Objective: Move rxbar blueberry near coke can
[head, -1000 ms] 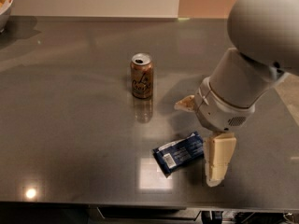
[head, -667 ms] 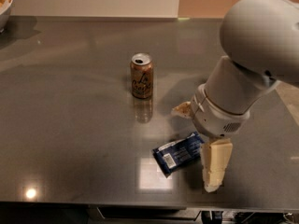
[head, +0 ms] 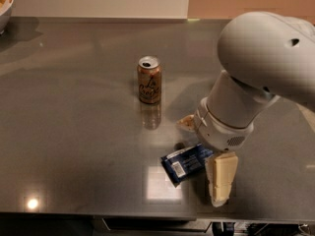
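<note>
Your rxbar blueberry (head: 186, 163) lies flat near the front edge of the grey table (head: 74, 132), label patches and barcode facing up, its right end tucked under the arm's white wrist (head: 224, 127). The gripper (head: 201, 162) is down at table level over that end, jaws spread wide on either side of the bar and gripping nothing: one finger (head: 186, 123) behind it, the other (head: 221, 178) just beside it in front. A brown-gold can (head: 149, 80) stands upright well behind the bar. A bowl (head: 4, 6) sits at the far left corner.
</note>
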Controlling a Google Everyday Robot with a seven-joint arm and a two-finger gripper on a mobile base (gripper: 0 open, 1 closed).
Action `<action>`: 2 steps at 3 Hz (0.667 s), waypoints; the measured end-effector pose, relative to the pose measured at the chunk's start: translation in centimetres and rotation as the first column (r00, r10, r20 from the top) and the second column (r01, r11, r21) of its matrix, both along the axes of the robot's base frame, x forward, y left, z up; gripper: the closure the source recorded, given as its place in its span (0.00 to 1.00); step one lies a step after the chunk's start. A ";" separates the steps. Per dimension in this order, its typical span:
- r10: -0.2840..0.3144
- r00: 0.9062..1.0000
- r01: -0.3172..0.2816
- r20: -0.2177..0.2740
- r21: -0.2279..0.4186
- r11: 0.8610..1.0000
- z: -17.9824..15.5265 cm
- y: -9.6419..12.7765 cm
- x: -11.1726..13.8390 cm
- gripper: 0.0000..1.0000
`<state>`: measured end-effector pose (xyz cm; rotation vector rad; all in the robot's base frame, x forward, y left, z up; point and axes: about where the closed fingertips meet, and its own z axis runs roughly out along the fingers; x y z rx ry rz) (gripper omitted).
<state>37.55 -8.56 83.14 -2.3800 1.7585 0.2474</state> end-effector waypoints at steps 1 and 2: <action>0.004 1.000 -0.004 -0.019 -0.020 1.000 -0.7 0.0 0.2 0.19; 0.008 0.999 -0.009 -0.031 -0.032 0.999 -1.1 0.0 0.3 0.42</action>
